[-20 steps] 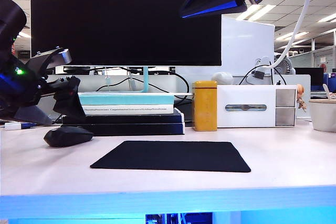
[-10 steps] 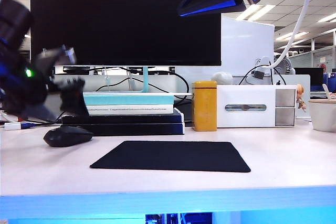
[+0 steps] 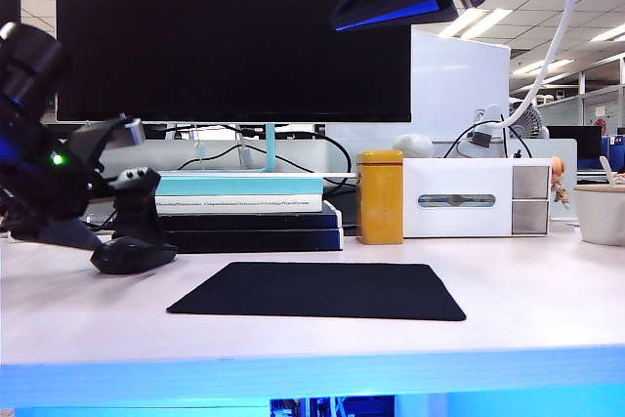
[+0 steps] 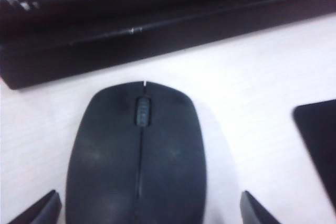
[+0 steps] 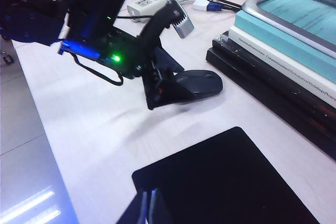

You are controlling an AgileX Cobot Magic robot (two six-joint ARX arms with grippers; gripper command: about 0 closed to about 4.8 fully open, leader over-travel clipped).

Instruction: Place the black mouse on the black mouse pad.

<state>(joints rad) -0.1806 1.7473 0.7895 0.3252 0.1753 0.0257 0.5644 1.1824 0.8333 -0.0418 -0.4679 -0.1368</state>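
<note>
The black mouse (image 3: 137,255) lies on the white table, left of the black mouse pad (image 3: 317,290) and in front of the books. My left gripper (image 3: 132,214) is down over it, open. In the left wrist view the mouse (image 4: 137,153) fills the gap, with one fingertip (image 4: 41,211) on each side and a little table showing between them and the mouse. A corner of the pad (image 4: 320,145) shows beside it. My right gripper (image 5: 146,209) hangs shut and empty high above the pad (image 5: 231,182). From there I see the mouse (image 5: 199,83) and the left gripper (image 5: 164,74).
A stack of books on a thick black slab (image 3: 239,231) stands right behind the mouse, under a large monitor (image 3: 234,36). A yellow tin (image 3: 381,197), a white box (image 3: 479,199) and a cup (image 3: 601,214) line the back right. A power strip (image 5: 157,1) lies beyond the left arm.
My left gripper has dropped and moved in over the mouse, staying open. The mouse has shifted slightly to the right; the pad and the right arm have not moved.
</note>
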